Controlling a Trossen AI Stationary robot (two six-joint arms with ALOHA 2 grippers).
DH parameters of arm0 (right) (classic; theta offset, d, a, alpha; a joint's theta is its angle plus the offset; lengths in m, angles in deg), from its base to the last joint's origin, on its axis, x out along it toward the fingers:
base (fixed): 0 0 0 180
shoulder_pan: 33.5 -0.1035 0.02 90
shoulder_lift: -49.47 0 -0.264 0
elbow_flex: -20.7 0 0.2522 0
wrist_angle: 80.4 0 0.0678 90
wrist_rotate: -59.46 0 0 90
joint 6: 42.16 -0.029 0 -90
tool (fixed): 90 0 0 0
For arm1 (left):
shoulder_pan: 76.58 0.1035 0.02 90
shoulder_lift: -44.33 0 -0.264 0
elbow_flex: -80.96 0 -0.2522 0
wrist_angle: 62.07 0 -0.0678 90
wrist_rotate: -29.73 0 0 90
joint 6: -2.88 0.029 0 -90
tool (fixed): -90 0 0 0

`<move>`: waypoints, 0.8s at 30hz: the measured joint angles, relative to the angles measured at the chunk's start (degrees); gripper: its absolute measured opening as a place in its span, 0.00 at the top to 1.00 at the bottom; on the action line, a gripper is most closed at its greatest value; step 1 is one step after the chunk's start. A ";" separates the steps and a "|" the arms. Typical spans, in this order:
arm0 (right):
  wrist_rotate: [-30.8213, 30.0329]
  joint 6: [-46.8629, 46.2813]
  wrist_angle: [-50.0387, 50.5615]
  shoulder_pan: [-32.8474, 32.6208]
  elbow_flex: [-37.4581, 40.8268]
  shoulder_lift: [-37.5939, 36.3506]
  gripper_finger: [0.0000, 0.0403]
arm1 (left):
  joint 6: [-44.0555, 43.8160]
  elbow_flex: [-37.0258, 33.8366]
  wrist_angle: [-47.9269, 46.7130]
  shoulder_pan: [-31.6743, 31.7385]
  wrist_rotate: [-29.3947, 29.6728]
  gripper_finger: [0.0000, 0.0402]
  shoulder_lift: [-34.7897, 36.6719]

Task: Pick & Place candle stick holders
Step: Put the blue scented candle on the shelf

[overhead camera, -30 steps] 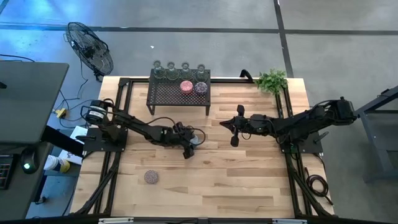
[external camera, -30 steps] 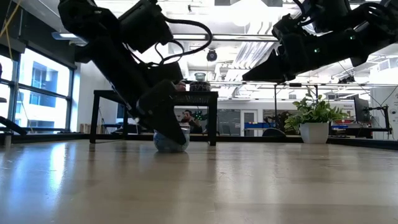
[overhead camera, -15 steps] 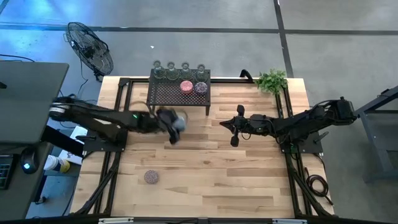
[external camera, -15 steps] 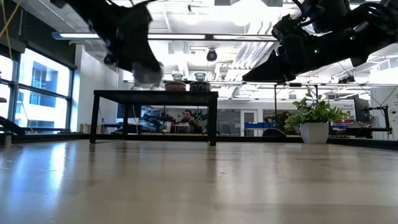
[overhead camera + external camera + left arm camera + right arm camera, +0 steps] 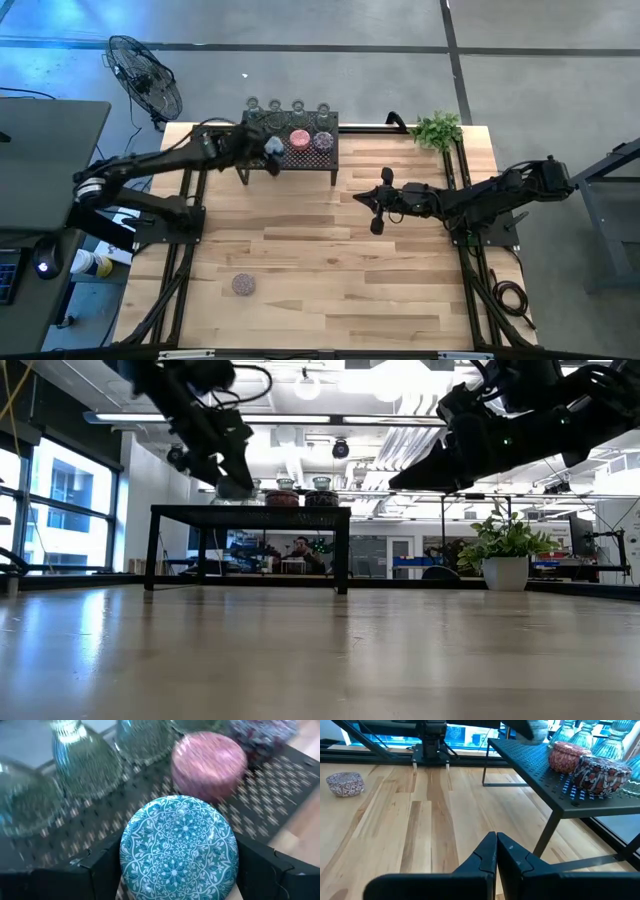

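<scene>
Blue holder (image 5: 179, 847) lifted above rack (image 5: 280, 785).

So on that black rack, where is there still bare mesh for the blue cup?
The black mesh rack is bare on its front-left, beside the round pink holder, under the left claw gripping the blue patterned holder. The back edge is crowded with four clear glass holders.

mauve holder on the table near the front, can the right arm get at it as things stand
Probably yes. The mauve holder sits alone on bare wood, nothing around it. The right gripper hovers mid-table, shut and empty, so it would need to open. The left gripper is away over the black rack, holding the blue holder.
</scene>
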 joint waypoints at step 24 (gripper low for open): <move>0.02 0.57 0.02 0.10 0.00 0.00 1.00 | 3.67 4.58 1.95 5.92 -2.17 0.27 -9.10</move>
